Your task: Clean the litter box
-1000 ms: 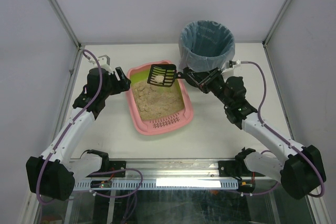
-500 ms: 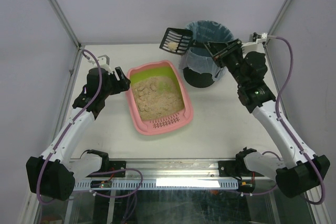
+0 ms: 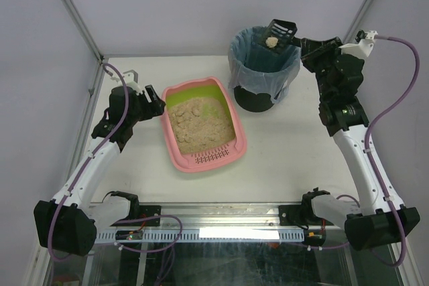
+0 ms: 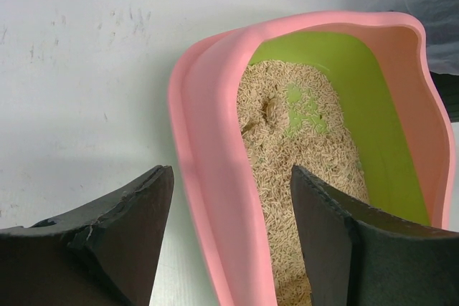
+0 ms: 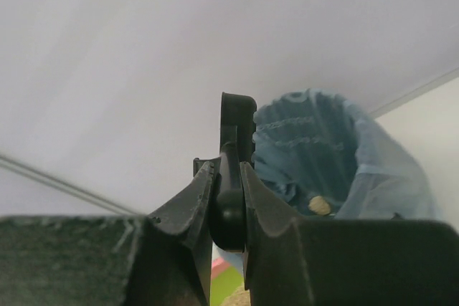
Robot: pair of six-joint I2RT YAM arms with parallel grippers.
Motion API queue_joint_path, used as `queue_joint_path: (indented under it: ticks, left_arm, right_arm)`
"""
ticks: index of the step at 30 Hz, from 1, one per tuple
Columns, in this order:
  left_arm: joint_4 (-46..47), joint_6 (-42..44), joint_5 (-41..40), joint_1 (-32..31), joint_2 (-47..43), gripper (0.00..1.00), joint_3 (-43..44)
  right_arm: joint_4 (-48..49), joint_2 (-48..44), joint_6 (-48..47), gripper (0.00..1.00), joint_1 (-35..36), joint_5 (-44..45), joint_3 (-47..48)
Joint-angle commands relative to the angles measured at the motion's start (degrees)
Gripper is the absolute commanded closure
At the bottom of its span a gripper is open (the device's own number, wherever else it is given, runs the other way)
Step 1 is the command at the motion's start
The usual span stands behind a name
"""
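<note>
The pink litter box [image 3: 204,160], green inside and holding beige litter, lies at the table's middle. My left gripper [image 3: 155,104] is open and is held above and just outside the box's left wall [image 4: 208,177], with neither finger over the litter. My right gripper [image 3: 305,45] is raised at the back right, shut on the handle of the black slotted scoop [image 3: 281,31]. The scoop is turned on edge over the bin's mouth, with a pale clump [image 3: 271,42] at its lower edge. In the right wrist view the scoop [image 5: 237,116] stands edge-on between the fingers of my right gripper [image 5: 229,177].
The round black bin with its blue bag [image 3: 258,82] stands right of the box's far end. A pale clump [image 5: 320,206] shows against the bag [image 5: 315,155]. Grey enclosure walls and metal posts [image 3: 75,15] ring the white table [image 3: 288,152]. A rail [image 3: 214,232] runs along the near edge.
My right arm lifted the scoop and clump from above the litter box's far end, swinging it up and right to above the bin. The left arm stayed still.
</note>
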Motion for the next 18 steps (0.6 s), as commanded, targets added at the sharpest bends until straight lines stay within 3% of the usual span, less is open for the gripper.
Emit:
queue_joint_path:
  ticks: [1, 18]
  left_arm:
    - [2.3, -0.4, 0.8, 1.1, -1.7, 0.32, 1.0]
    - [2.1, -0.5, 2.0, 1.6, -1.6, 0.32, 0.6]
  right_arm:
    - [3.0, 1.5, -11.4, 1.0, -0.5, 6.0, 1.8]
    - [5.7, 6.2, -32.7, 1.0, -0.4, -13.5, 2.7]
